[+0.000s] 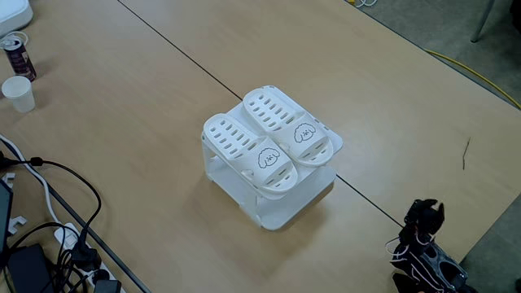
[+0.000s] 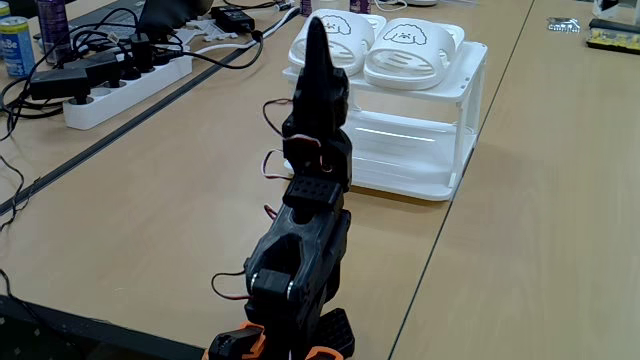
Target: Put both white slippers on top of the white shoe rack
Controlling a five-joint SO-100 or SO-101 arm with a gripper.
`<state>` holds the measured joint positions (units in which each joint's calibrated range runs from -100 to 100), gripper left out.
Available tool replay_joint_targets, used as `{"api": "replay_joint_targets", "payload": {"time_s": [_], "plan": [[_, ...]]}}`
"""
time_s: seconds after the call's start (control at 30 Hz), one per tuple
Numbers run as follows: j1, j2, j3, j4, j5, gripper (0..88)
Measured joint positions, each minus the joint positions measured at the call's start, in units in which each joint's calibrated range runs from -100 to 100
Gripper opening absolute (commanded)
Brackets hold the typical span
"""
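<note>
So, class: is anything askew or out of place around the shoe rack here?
Nothing stands out. Both white slippers lie side by side on top of the white shoe rack, toes slightly overhanging its edge. The gripper stands apart from them, holding nothing.

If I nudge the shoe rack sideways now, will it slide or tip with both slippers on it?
Probably slide: the white shoe rack looks light, thin plastic on a smooth table. Tipping seems possible if pushed high, since it is open-sided and carries the white slippers on top. The slippers lie loose, toes overhanging the edge, so they may shift.
</note>
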<state>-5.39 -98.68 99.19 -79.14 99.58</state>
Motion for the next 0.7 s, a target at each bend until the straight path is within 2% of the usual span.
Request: {"api": "replay_joint_targets", "payload": {"time_s": [0.17,0.3,0.7], "plan": [[0.07,-0.25,0.0,-12.1,0.0,0.7],[0.15,-0.25,0.0,-17.77,0.0,0.7],[0.15,-0.25,0.0,-20.26,0.0,0.7]]}}
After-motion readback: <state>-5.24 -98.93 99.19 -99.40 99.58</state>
